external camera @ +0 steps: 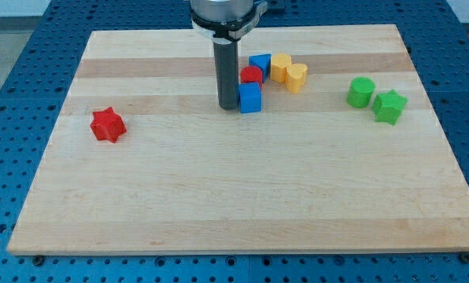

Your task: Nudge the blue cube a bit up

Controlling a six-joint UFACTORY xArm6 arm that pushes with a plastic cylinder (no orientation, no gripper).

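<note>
Pincer absent: only a rod with my tip [229, 107] is carried, so nothing can be said to be apart, together or clamped.

Nearest to the view's bottom, the red star block [107, 125] is seen alone at the view's left, well apart from the rest. Farther up, my tip is placed just at the left side of the blue cube [251, 98], touching it or nearly so; this cannot be told. The cube lies to the view's right of my tip, not above it, so a push upward is judged to need my tip below the cube first. Directly behind the cube a red cylinder [252, 75] is touching it, then a blue block [260, 64] of unclear shape, and two yellow blocks [289, 72]. Two green blocks [375, 99] are seen at the right. No containers are present on the wooden board [242, 196].
</note>
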